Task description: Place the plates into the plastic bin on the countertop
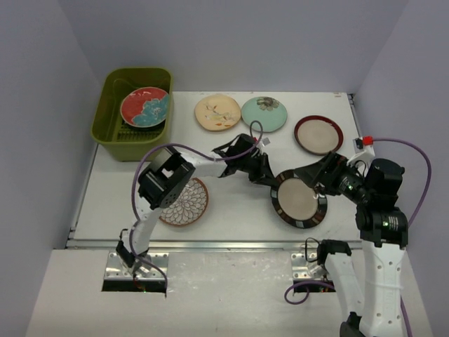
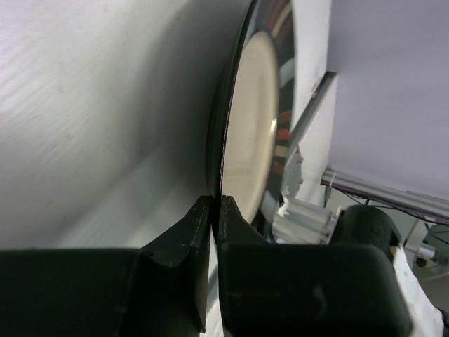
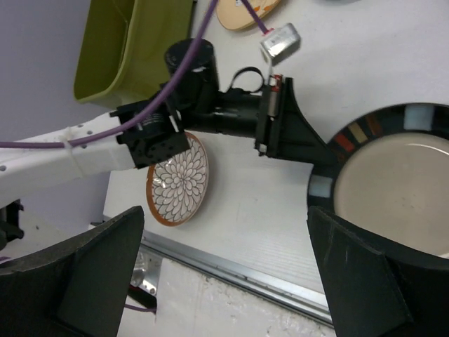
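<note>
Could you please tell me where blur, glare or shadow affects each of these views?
Top external: evenly lit and sharp, soft shadows only. Left wrist: left fingers dark and close, countertop blurred with a pale sheen, glints on the rim of the dark-rimmed plate. Right wrist: right fingers out of focus, flower-patterned plate crisp.

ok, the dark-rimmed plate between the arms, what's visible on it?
Round plate, glossy like glazed ceramic: plain beige centre, wide black rim with coloured blocks (red, brown, pale blue). It is at the front-right of the white table. The left hand is shut on its left rim, pinching the edge. The open right hand is by its right side; contact is unclear, as is whether the plate lies flat or is slightly lifted.
</note>
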You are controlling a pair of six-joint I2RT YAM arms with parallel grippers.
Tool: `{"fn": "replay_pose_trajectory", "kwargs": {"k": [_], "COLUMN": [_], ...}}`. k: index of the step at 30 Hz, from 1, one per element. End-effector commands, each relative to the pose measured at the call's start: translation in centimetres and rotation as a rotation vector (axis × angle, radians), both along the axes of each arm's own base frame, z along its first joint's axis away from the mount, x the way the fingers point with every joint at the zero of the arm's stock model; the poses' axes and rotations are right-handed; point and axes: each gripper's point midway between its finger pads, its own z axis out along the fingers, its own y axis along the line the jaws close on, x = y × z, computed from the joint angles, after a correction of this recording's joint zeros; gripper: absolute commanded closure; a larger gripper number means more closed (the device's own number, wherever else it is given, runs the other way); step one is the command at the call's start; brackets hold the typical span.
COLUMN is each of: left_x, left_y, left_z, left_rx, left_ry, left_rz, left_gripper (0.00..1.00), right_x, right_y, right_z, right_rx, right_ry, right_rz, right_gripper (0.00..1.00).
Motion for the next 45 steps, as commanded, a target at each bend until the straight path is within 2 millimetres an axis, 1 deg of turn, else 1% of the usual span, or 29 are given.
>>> {"fn": "replay_pose_trajectory", "kwargs": {"k": [1,3,7,8,9,10,11,12,13,14,16,19,20,21,22,23,24,26,27,29,31,34,36,38,39,44,45], "left_x": [5.6,6.8,8.2,9.0,9.4,9.8,10.0,9.8,10.0,10.7,12.1,14.0,14.8,15.5,16.1,16.5,16.8,17.1,17.2,17.3,16.9,16.1,16.3,17.0,17.7,20.6,21.2], "left_y": [2.7,4.7,7.4,8.5,9.0,10.1,10.9,11.4,12.3,14.0,18.0,22.9,25.4,28.3,31.2,33.7,35.9,41.1,43.2,46.5,50.5,54.4,56.3,57.3,57.8,58.7,58.7], "left_z": [13.7,16.8,20.0,20.1,20.4,20.7,21.9,22.5,23.2,24.4,27.4,30.2,30.8,31.3,31.7,32.0,32.0,31.4,31.3,30.2,29.1,28.4,27.7,27.3,26.1,22.8,22.5], "left_rx": [-0.275,-0.310,-0.335,-0.322,-0.323,-0.332,-0.362,-0.379,-0.390,-0.404,-0.411,-0.411,-0.404,-0.396,-0.391,-0.386,-0.377,-0.340,-0.322,-0.277,-0.231,-0.180,-0.150,-0.135,-0.126,-0.104,-0.093], "left_ry": [-0.257,-0.296,-0.333,-0.331,-0.336,-0.331,-0.344,-0.338,-0.340,-0.361,-0.411,-0.431,-0.432,-0.433,-0.431,-0.428,-0.424,-0.416,-0.417,-0.411,-0.406,-0.426,-0.431,-0.427,-0.400,-0.338,-0.341], "left_rz": [0.079,0.115,0.163,0.189,0.200,0.214,0.224,0.228,0.245,0.275,0.360,0.478,0.537,0.612,0.692,0.770,0.846,1.006,1.075,1.194,1.321,1.438,1.481,1.492,1.494,1.479,1.471], "left_gripper": [1.00,1.00,1.00,1.00,1.00,1.00,1.00,1.00,1.00,1.00,1.00,1.00,1.00,1.00,1.00,1.00,1.00,1.00,1.00,1.00,1.00,1.00,1.00,1.00,1.00,1.00,1.00], "right_x": [0.9,1.1,1.3,1.4,1.5,1.7,1.7,1.8,1.9,2.0,2.2,2.6,2.8,2.9,3.0,3.1,3.3,3.6,3.7,4.0,4.3,4.6,4.8,4.9,5.0,5.2,5.3], "right_y": [-0.2,-0.4,-0.6,-0.6,-0.6,-0.7,-0.7,-0.8,-0.8,-0.9,-1.0,-1.0,-0.9,-0.9,-0.8,-0.8,-0.8,-0.9,-0.9,-0.9,-0.9,-0.9,-0.7,-0.5,-0.5,-0.3,-0.3], "right_z": [2.2,2.5,2.9,3.0,3.0,3.0,3.1,3.2,3.2,3.4,3.6,3.7,3.6,3.5,3.4,3.3,3.1,2.8,2.7,2.7,2.6,2.3,2.2,2.1,2.0,1.9,1.9], "right_rx": [-0.010,-0.012,-0.019,-0.019,-0.018,-0.019,-0.019,-0.019,-0.019,-0.021,-0.027,-0.020,-0.017,-0.012,-0.006,0.001,0.006,0.008,0.009,0.012,0.011,0.009,0.013,0.017,0.019,0.017,0.018], "right_ry": [-0.080,-0.086,-0.096,-0.099,-0.098,-0.098,-0.101,-0.101,-0.101,-0.102,-0.107,-0.107,-0.107,-0.105,-0.102,-0.098,-0.094,-0.089,-0.088,-0.086,-0.084,-0.080,-0.077,-0.078,-0.075,-0.074,-0.073], "right_rz": [-0.015,-0.024,-0.034,-0.038,-0.040,-0.044,-0.045,-0.046,-0.047,-0.050,-0.055,-0.053,-0.052,-0.050,-0.048,-0.049,-0.053,-0.057,-0.058,-0.056,-0.051,-0.043,-0.027,-0.017,-0.013,0.002,0.006], "right_gripper": [0.01,0.01,0.01,0.01,0.01,0.01,0.01,0.01,0.01,0.01,0.01,0.01,0.01,0.01,0.01,0.01,0.01,0.01,0.01,0.01,0.01,0.01,0.01,0.01,0.01,0.01,0.01]}}
